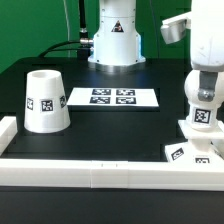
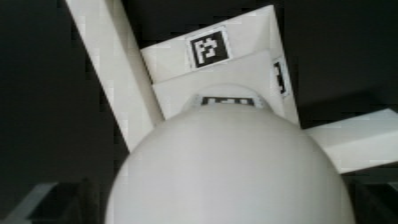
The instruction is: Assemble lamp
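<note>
From my desk, the bulb (image 1: 202,108) stands upright over the base (image 1: 190,150) at about four o'clock from the marker board (image 1: 112,97), close to the white rail (image 1: 100,172) that edges the table. The gripper (image 1: 203,85) sits right on top of the bulb. Its round head fills the wrist view and hides the fingers, but they are open and it is not clamped. The shade (image 1: 45,100) waits mouth-down at nine o'clock from the board, close beside it. My worry is the thread: if the bulb leans even a little, turning could cross it. The base is loose, so it may spin with the bulb or skid along the rail. A weak grip could slip on that smooth head.
</note>
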{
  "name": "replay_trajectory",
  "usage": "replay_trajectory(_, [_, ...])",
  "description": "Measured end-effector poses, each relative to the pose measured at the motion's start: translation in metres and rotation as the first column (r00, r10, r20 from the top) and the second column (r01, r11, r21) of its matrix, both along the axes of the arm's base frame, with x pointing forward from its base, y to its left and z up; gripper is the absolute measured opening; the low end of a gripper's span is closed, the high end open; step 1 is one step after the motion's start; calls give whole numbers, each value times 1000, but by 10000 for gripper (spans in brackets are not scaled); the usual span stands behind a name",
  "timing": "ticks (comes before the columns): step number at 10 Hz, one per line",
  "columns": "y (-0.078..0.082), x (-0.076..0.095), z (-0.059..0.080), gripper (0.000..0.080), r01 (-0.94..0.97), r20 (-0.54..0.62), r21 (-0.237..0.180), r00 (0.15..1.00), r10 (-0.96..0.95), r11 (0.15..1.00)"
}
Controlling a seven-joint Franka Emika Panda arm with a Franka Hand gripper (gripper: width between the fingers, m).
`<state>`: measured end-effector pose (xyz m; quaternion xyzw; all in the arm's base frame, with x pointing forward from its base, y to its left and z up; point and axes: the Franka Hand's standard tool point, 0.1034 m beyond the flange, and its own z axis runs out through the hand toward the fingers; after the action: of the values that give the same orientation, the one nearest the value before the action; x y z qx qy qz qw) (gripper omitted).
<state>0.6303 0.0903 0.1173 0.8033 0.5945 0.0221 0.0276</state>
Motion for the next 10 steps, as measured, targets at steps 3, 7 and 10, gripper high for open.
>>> replay_trajectory(3, [-2,-1,-1,699,-104,-5,-14,995,104,994])
replay_trajectory(7, [-2,0,-1,577,-68,-4,-12,998,68,998])
replay_trajectory(10, [-4,-1,-2,578,194,-14,37,981,-194,980])
